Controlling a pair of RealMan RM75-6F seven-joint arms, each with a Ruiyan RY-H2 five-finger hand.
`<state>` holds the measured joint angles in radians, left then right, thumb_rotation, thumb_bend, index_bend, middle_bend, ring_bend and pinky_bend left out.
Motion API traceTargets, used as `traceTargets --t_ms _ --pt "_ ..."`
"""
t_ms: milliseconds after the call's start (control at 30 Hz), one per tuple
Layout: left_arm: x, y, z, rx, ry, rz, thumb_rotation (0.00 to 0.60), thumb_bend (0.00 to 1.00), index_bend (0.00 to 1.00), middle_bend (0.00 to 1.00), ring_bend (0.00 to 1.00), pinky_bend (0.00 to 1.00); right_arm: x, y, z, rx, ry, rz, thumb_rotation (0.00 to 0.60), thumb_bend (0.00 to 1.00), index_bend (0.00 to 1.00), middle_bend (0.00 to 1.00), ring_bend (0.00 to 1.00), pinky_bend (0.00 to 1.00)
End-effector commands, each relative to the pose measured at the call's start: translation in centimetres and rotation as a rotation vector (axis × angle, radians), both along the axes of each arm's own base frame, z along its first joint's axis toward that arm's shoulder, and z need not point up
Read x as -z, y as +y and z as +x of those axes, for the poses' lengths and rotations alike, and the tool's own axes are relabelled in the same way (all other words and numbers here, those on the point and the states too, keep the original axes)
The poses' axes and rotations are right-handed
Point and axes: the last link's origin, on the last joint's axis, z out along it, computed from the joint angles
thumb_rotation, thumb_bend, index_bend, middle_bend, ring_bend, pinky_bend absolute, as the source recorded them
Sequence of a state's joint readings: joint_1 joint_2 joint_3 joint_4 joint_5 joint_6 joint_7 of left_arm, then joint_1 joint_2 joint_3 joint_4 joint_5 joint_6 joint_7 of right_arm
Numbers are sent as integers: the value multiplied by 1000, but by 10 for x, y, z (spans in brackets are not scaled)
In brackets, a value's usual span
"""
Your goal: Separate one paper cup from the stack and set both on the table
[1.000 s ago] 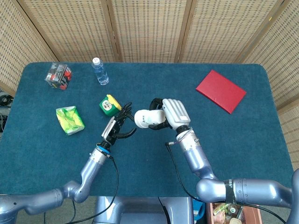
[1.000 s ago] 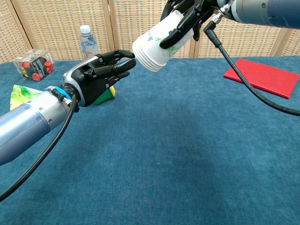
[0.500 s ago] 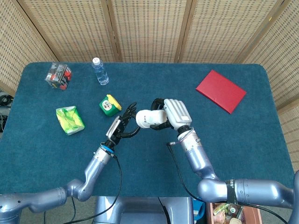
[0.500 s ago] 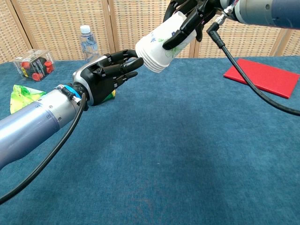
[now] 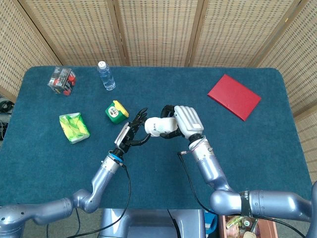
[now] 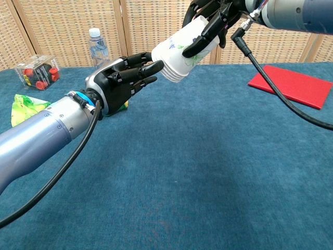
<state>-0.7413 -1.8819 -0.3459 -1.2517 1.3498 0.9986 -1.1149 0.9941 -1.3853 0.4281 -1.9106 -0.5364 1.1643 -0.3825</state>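
A stack of white paper cups (image 5: pixel 154 127) (image 6: pixel 176 51) with a green print hangs on its side above the middle of the blue table (image 5: pixel 247 148), rims pointing left. My right hand (image 5: pixel 184 120) (image 6: pixel 211 20) grips the stack around its narrower end. My left hand (image 5: pixel 130 135) (image 6: pixel 123 83) reaches in from the left with its fingers stretched out and apart. Its fingertips (image 6: pixel 156 65) touch the rim end of the stack without closing around it.
A water bottle (image 5: pixel 106 76) (image 6: pixel 97 48) and a clear box of red items (image 5: pixel 62 80) (image 6: pixel 36 72) stand at the back left. A green-yellow carton (image 5: pixel 115 111) and a green packet (image 5: pixel 74 127) (image 6: pixel 23 107) lie left of the hands. A red book (image 5: pixel 234 96) (image 6: pixel 291 83) lies at the right.
My left hand has moved up and right toward the cups, from a gap to fingertip contact with the rims. The right hand shifted the stack slightly right.
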Motion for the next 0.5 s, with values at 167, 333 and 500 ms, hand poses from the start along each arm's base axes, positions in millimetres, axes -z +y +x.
traceTargets --t_ms 167,333,500 --pt "1 -1 1 3 4 1 600 368 619 31 0 0 -1 -1 -3 8 2 -4 600 167 697 583 438 678" --pt "2 -2 -4 -8 18 4 600 368 679 41 0 0 -3 -2 -6 14 1 -5 600 167 697 583 438 678" --pt "-1 -2 -9 -16 28 22 600 369 701 47 0 0 -5 -3 -9 18 0 -12 600 167 697 583 438 679"
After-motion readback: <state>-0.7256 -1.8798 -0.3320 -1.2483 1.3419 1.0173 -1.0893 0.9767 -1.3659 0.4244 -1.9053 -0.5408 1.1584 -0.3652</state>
